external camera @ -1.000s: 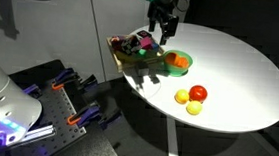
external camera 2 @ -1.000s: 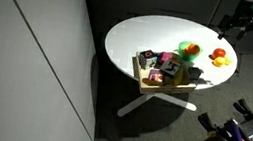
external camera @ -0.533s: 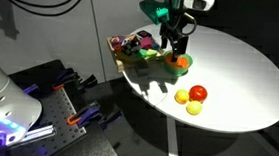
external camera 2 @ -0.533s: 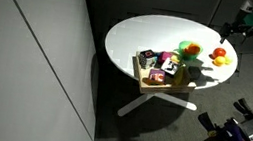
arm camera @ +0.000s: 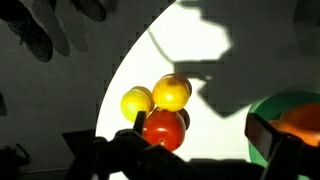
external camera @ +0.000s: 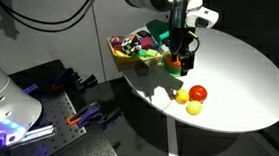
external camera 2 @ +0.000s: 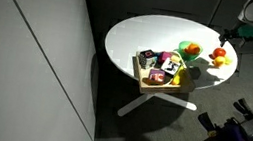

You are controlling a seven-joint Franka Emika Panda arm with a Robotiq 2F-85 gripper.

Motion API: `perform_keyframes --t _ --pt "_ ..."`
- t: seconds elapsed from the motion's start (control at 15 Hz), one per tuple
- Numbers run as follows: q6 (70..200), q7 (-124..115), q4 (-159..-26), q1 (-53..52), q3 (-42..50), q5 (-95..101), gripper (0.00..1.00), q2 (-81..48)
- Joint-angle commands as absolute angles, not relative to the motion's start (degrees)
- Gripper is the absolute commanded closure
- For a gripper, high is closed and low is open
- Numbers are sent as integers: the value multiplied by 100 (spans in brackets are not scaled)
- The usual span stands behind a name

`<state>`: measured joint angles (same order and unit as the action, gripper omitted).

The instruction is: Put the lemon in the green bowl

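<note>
Lemon (arm camera: 172,92) rests on the white table (arm camera: 230,130), out beyond the fingertips and nearer the left-hand finger in the wrist view. It touches a paler yellow fruit (arm camera: 137,102) and a red fruit (arm camera: 163,128), which lies closest to the fingers. The gripper (arm camera: 205,150) has its fingers spread apart with nothing between them. The green bowl (arm camera: 275,103) sits by the other finger, holding an orange fruit (arm camera: 305,122). In an exterior view the gripper (external camera: 184,63) hangs well above the table near the green bowl.
</note>
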<state>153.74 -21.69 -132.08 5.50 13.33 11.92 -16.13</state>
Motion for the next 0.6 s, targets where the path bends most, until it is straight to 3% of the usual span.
perform_keyframes --t 0.0,0.53 --pt "15550 -2450 -13158 340 1582 1331 0 -1788" --pt "15478 -2187 -13180 368 1536 1139 0 -1785"
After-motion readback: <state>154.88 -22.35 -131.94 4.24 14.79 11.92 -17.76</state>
